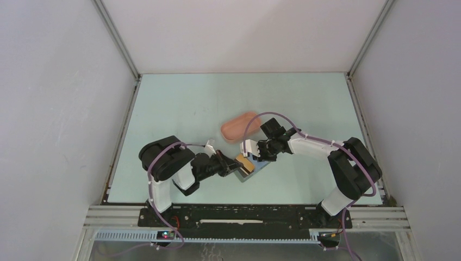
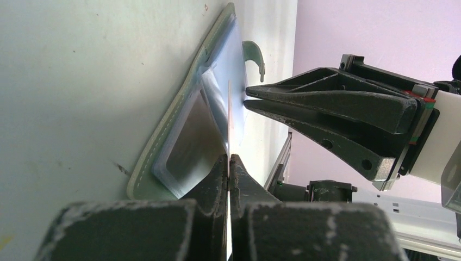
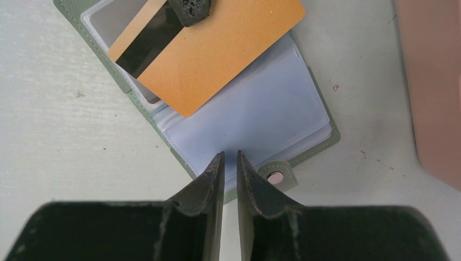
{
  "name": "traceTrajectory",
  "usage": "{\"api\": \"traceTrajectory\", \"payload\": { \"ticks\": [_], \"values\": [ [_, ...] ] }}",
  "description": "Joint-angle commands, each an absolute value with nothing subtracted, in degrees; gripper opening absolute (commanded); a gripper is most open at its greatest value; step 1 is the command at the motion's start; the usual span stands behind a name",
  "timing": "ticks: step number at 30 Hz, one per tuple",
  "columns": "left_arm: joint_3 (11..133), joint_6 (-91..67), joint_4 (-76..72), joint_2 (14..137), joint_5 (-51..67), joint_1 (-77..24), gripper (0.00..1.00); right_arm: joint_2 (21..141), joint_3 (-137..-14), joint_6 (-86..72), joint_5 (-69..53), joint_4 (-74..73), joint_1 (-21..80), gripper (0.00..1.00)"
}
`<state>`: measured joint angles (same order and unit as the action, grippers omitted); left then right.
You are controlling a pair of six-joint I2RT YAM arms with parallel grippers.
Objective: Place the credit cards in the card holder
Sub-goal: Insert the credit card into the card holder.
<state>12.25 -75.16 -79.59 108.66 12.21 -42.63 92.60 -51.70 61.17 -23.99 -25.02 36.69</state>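
Your left gripper [image 2: 229, 159] clamps 1 thin, stiff, probably slick credit card [image 3: 217, 49] by its edge over the open card holder [image 3: 332, 136] lying flat; your right gripper [image 3: 230, 155], jaws narrowly parted, hovers at its floppy sleeves [image 3: 272, 109].

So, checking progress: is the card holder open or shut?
Open: the card holder lies spread flat, clear sleeves showing, snap tab unfastened.

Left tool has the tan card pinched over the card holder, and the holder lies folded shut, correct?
Not quite. The left tool does pinch the tan card over the card holder, but the holder lies open, not folded shut; the right wrist view shows its inside facing up.
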Motion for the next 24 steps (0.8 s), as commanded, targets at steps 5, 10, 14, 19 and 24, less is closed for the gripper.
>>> {"api": "traceTrajectory", "payload": {
  "ticks": [5,10,14,19,24],
  "values": [
    [14.06,-76.49,-83.29,110.46,10.86,-43.07,0.0,93.35,-52.47,61.42,-23.03,-26.09,37.34,0.22],
    [13.09,-77.42,-83.58,111.09,9.94,-43.45,0.0,93.22,-52.47,61.19,-23.03,-25.98,37.4,0.22],
    [13.5,-78.69,-83.6,112.56,9.6,-44.14,0.0,93.04,-52.47,61.19,-23.03,-25.92,37.61,0.22],
    [13.29,-80.29,-83.64,113.95,9.13,-44.95,0.0,92.82,-52.47,61.16,-22.94,-25.84,37.7,0.23],
    [13.37,-81.23,-83.52,114.72,9.08,-45.05,0.0,92.5,-52.47,61.08,-22.94,-25.84,37.88,0.23]
  ]
}}
